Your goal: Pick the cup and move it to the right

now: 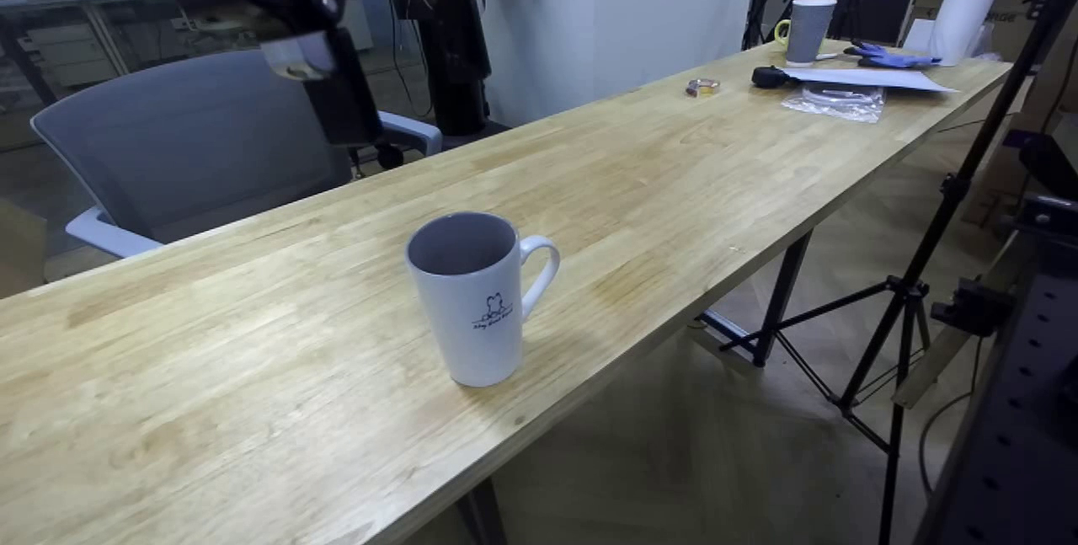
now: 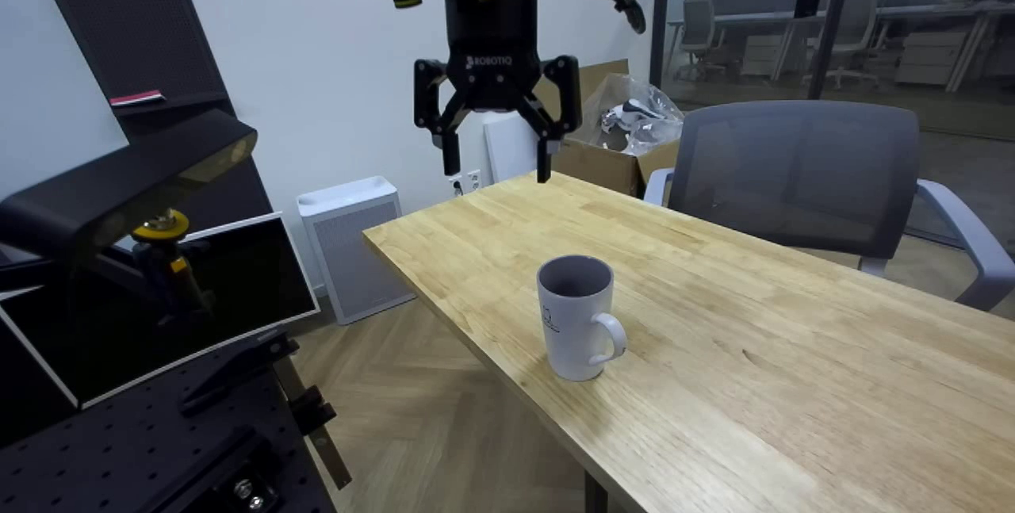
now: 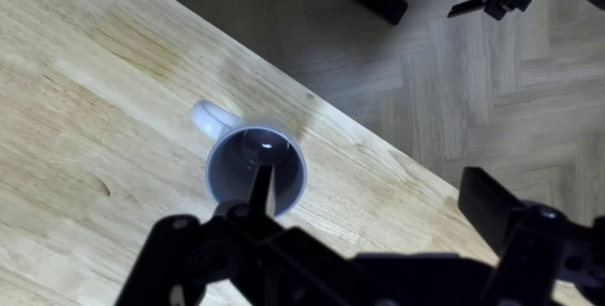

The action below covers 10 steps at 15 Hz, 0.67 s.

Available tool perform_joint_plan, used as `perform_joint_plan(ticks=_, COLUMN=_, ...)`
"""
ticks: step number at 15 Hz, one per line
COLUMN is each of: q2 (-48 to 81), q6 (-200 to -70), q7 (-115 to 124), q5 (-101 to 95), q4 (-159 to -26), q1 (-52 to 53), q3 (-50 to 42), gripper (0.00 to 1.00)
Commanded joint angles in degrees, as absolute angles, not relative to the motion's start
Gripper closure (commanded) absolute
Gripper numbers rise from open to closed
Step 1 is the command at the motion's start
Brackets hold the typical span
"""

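The cup, a white mug with a side handle, grey interior and small dark logo, stands upright on the wooden table near its long edge in both exterior views. In the wrist view the cup shows from above, its handle toward the upper left. My gripper is open and empty, high above the table and apart from the cup. In the wrist view the gripper has its fingers wide apart; one finger overlaps the cup's opening in the picture. Part of a finger shows at the top left of an exterior view.
The wooden table has an open edge close to the cup. At its far end stand a grey tumbler, a white tumbler and papers. A chair stands along one long side. A tripod stands off the other.
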State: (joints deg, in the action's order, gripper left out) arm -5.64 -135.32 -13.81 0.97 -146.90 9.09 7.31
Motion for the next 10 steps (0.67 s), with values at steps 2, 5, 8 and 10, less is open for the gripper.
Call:
perform_joint_plan(ticks=2, q2=-2.5, q6=-139.5, q7=-13.7, q5=0.8, q4=-147.6, q1=8.9, q3=7.4, gripper=0.00)
perform_joint_plan(ticks=5, q2=-0.5, q6=-142.0, q7=-14.5, q5=1.3, q4=-148.0, q1=8.8, q3=7.4, gripper=0.00)
perform_joint_plan(ticks=8, q2=1.8, q6=-146.1, q7=-15.3, q5=1.2, q4=-148.8, q1=8.5, q3=7.5, gripper=0.00)
perform_joint_plan(ticks=10, q2=3.8, q6=-148.2, q7=-15.3, q5=0.8, q4=-148.7, q1=8.2, q3=7.4, gripper=0.00)
